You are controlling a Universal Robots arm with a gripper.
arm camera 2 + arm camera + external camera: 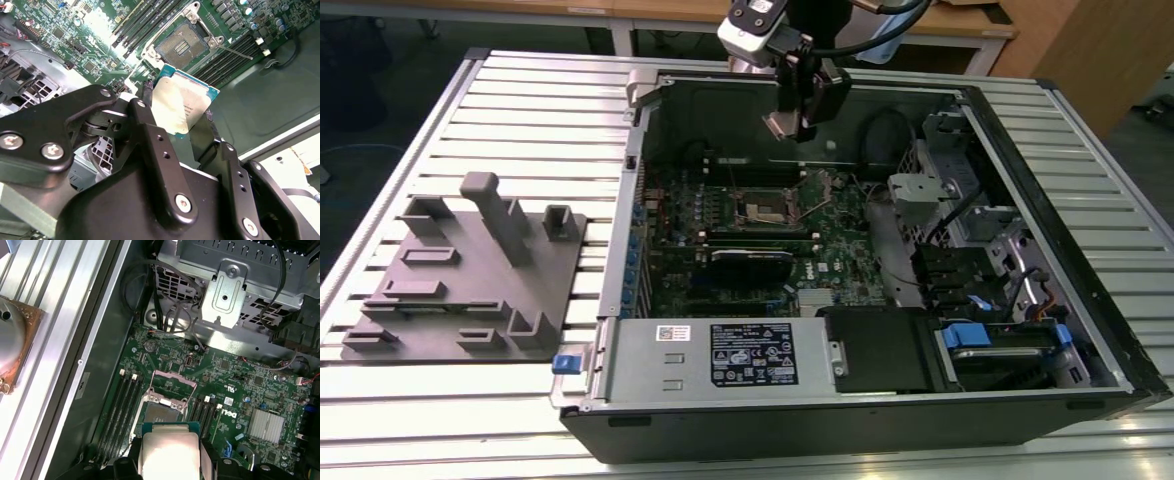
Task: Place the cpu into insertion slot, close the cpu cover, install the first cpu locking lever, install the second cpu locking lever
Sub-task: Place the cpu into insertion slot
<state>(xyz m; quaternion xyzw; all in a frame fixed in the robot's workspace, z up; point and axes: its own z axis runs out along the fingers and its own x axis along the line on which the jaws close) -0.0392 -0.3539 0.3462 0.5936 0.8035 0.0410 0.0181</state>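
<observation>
cpu: cpu [186, 97] is hanging in the air, clamped by two opposite edges, pale metal top facing the cameras in both wrist views [167, 452]; in the exterior view it is sitting above the far edge of the open case [781, 127].
gripper: gripper [177, 114] is holding the cpu; jaws are closed onto the chip's sides, open just as wide as the chip.
insertion slot: insertion slot [162, 413] is lying bare with its contacts showing [182, 44], near the middle of the motherboard [674, 270], well apart from the cpu.
cpu cover: cpu cover [174, 382] is standing swung up off the slot, at the slot's edge.
locking lever: thin lever [233, 49] is sticking out beside the slot, not latched.
case: black case [854, 432] is lying open side up on the slatted surface [520, 90], taking up its middle and the exterior view's right.
fixture plate: grey plate [467, 290] is lying near the surface's edge at the exterior view's left, just beside the case.
</observation>
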